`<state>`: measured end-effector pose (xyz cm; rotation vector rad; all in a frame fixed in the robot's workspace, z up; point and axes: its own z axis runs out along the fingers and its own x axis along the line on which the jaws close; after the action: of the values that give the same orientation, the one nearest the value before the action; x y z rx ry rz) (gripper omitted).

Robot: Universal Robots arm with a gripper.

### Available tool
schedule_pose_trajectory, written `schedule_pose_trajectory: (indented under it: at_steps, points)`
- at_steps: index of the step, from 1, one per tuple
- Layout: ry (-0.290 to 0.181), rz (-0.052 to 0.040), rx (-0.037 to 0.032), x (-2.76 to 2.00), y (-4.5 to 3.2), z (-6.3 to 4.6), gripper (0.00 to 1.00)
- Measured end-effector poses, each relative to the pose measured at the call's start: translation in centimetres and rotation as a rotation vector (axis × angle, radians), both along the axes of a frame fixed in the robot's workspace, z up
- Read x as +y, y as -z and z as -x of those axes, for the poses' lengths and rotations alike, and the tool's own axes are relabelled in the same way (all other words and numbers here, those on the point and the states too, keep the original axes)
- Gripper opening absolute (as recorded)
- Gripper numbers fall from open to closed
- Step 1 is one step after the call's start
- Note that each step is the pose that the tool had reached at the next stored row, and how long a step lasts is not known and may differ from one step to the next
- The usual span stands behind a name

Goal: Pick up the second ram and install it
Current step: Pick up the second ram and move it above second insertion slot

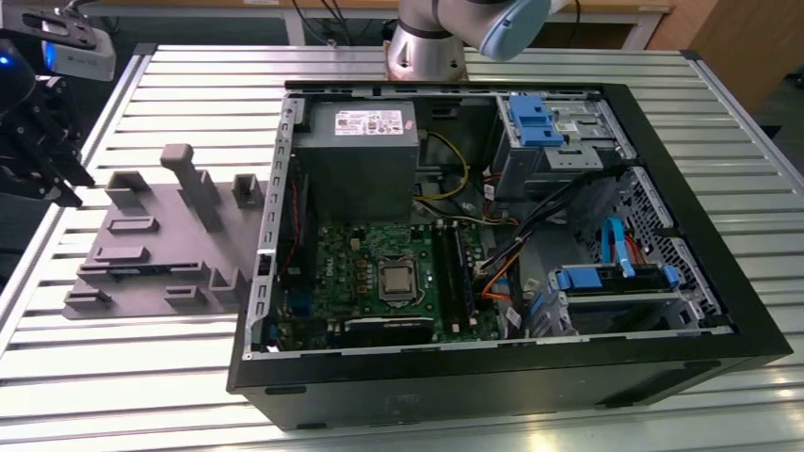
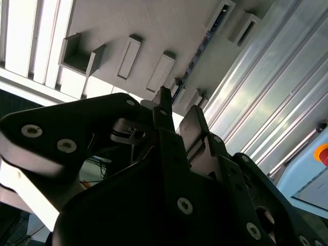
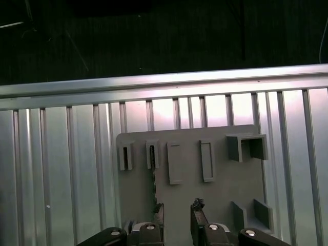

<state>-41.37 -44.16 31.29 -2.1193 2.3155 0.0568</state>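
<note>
Arm (image 1: 468, 26) cropped (upper edge), gripper (image 3: 178, 208) partly cut

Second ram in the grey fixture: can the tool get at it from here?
Likely yes: the second ram stands on edge in the grey fixture with nothing over it, and the partly open tool hovers above, slightly off its line.

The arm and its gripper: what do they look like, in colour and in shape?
The arm is a silver-grey round tube with a pale blue-grey cap at its joint. The gripper is matte black, built of flat links with rounded ends, held by bright round bolt heads, and it has two narrow jaws. A light grey box is mounted by the wrist.
</note>
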Motion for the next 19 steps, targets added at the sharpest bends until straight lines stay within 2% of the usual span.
schedule_pose_trajectory:
  at_steps: [9, 19]
  points:
    - [-0.019, -0.0001, -0.0002, 0.00, 0.33, 0.0, 0.34]
    - [-0.027, 0.0003, -0.0002, -0.19, 1.90, 0.0, 0.34]
